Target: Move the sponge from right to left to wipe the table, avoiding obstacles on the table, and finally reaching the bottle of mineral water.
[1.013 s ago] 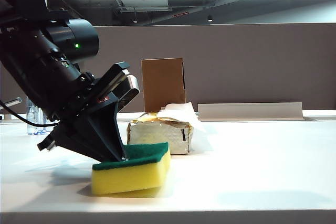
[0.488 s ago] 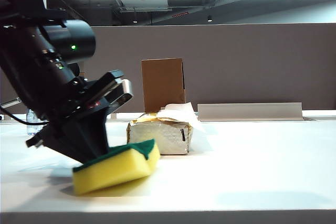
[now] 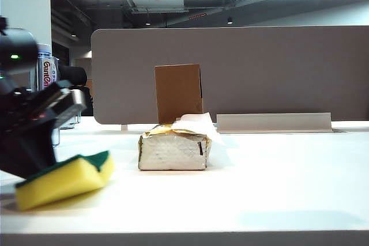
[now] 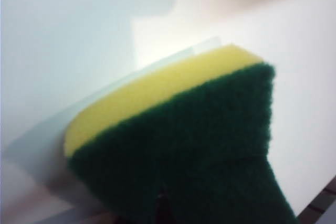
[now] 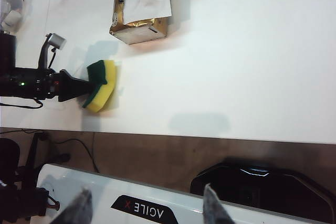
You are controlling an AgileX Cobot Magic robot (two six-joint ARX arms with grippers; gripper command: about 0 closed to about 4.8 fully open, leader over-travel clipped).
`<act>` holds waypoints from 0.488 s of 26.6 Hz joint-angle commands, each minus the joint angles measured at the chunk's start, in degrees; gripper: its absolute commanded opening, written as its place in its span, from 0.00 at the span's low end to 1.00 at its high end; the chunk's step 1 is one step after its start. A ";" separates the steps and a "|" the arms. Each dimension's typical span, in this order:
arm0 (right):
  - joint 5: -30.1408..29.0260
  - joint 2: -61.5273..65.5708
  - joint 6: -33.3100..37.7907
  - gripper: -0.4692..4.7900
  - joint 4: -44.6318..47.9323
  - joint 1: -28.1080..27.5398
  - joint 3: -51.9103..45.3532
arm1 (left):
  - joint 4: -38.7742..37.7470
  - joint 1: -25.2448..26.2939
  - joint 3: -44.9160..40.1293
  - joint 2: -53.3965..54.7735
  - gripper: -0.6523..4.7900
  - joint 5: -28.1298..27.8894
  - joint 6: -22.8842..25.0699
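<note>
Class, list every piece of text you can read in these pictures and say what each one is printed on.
"GanC", red, cut off by the left gripper: label of the bottle.
"AGILE X", upside down: white robot base.
Dark print on the gold end of the tissue pack: too small to read.
Sponge, box: no text.

Foam sponge (image 3: 63, 178), rough scouring top

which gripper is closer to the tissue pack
Left. The left gripper, shut on the sponge, is beside the tissue pack on the table. The right gripper hangs open beyond the table's front edge.
</note>
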 commanded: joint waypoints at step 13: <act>0.81 -0.39 0.04 0.60 0.50 0.04 0.28 | -13.07 29.73 -3.41 -9.79 0.11 -9.33 11.87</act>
